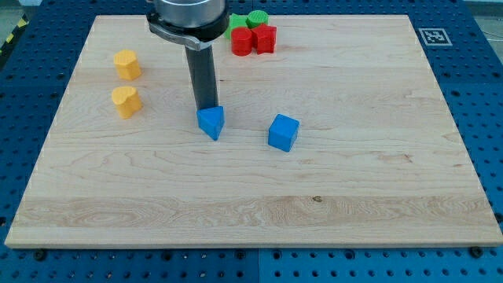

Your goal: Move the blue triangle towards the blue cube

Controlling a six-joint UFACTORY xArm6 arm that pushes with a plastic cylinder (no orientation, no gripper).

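My tip (207,108) is seen at the lower end of a straight dark rod, set down just at the top edge of the blue triangle (211,123), touching it or very nearly so; the exact contact is hidden by the block's upper face. Being a bare rod, it has nothing to spread or pinch. The blue triangle is found directly below my tip in the view, with its narrow corner turned toward the view's bottom and slightly right, so that its long axis runs roughly from the view's top to its bottom. The blue cube (284,132) is placed to the right of my tip and a little lower, apart from the triangle. Two yellow blocks (126,64) (126,101) lie well to the left of my tip on the wooden board (369,196). Red blocks (253,40) and green blocks (256,19) are clustered above and to the right of my tip, partly hidden behind the arm.
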